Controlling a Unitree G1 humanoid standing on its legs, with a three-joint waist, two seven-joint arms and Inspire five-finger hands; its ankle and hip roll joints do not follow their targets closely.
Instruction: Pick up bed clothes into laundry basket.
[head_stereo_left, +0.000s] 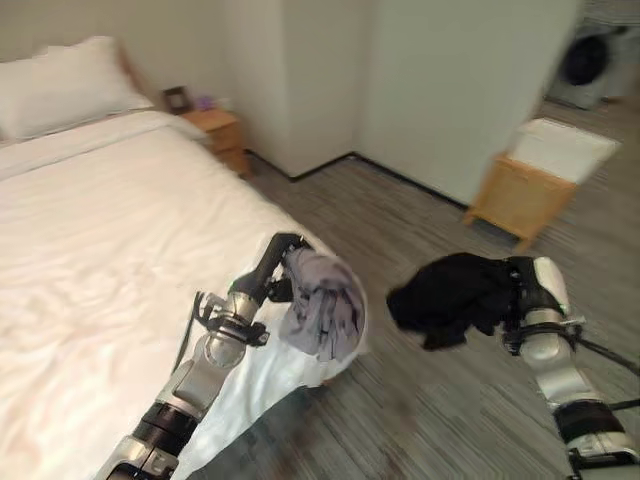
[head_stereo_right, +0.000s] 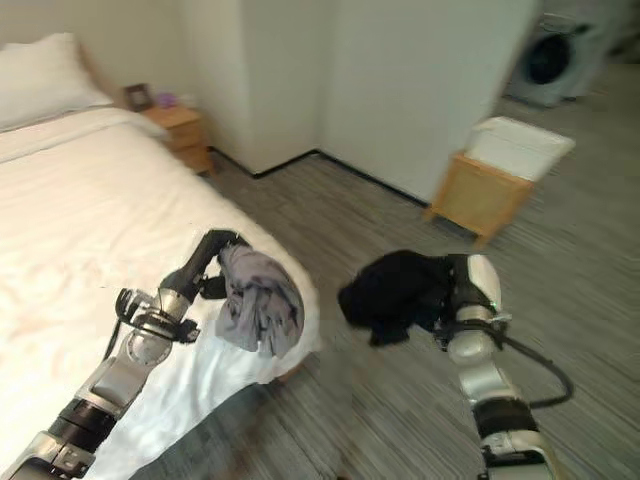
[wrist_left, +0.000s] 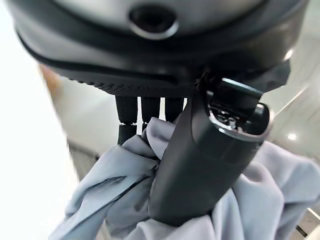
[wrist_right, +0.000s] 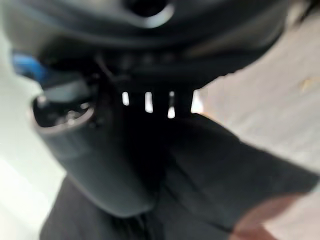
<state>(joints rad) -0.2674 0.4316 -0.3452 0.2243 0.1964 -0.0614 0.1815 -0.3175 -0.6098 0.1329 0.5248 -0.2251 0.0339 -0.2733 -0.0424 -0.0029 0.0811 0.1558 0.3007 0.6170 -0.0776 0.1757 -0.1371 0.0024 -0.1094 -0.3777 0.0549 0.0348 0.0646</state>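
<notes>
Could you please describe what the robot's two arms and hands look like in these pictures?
Both arms are silver-grey metal in jointed segments, with black bands and dark collars near the wrists. The left hand is dark, almost black, with slim fingers; its wrist view shows a broad, smooth dark thumb. The right hand is likewise dark, its back capped by a rounded white cover.

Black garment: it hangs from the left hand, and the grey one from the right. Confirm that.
Swapped. The black garment hangs from the right hand, and the grey garment from the left hand, as the left eye view shows; each wrist view shows its thumb clamped on the cloth.
</notes>
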